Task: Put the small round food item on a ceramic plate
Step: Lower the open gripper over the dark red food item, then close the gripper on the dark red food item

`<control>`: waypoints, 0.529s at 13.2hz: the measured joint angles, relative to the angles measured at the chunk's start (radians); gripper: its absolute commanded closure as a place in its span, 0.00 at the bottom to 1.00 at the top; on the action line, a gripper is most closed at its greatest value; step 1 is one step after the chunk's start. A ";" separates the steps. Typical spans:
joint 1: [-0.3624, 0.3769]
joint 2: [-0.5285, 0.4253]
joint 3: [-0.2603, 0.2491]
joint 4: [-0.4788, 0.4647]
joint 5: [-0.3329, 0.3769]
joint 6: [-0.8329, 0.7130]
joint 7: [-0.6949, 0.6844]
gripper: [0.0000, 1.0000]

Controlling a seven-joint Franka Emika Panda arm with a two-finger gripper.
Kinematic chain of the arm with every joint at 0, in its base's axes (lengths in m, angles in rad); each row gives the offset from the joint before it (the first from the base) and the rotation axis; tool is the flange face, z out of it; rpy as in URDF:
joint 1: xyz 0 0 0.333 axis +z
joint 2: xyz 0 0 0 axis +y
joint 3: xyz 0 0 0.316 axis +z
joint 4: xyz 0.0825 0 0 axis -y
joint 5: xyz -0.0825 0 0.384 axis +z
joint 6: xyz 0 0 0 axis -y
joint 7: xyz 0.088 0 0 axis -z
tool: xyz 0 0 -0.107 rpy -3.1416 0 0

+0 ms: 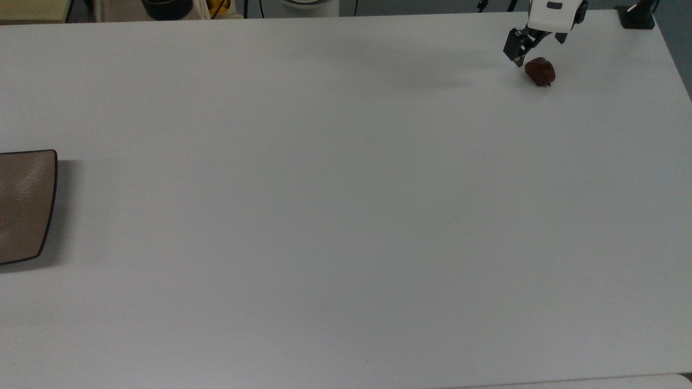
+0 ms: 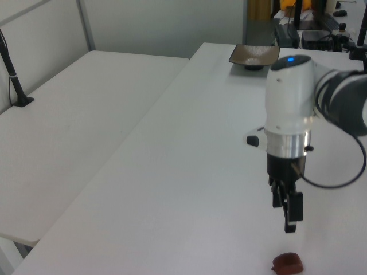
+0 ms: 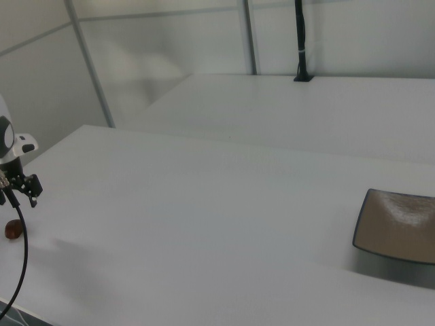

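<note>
The small round food item (image 1: 540,72), a dark reddish-brown lump, lies on the white table near the top view's far right corner. It also sits at the left view's bottom edge (image 2: 288,263) and the right view's left edge (image 3: 12,229). My gripper (image 1: 532,49) hangs open just above and beside it, apart from it, with nothing between the fingers. In the left view the gripper (image 2: 287,215) points straight down a little above the lump. The ceramic plate (image 1: 24,205), brown and squarish, rests at the top view's left edge, far from the gripper, and is also visible in the right view (image 3: 397,226).
A black clamp post (image 1: 638,16) stands at the table's far right corner in the top view. A second white table (image 2: 74,126) adjoins on the left view's left. Wide bare tabletop (image 1: 324,189) stretches between lump and plate.
</note>
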 measured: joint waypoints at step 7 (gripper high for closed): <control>0.041 0.142 0.001 0.000 -0.151 0.102 0.080 0.00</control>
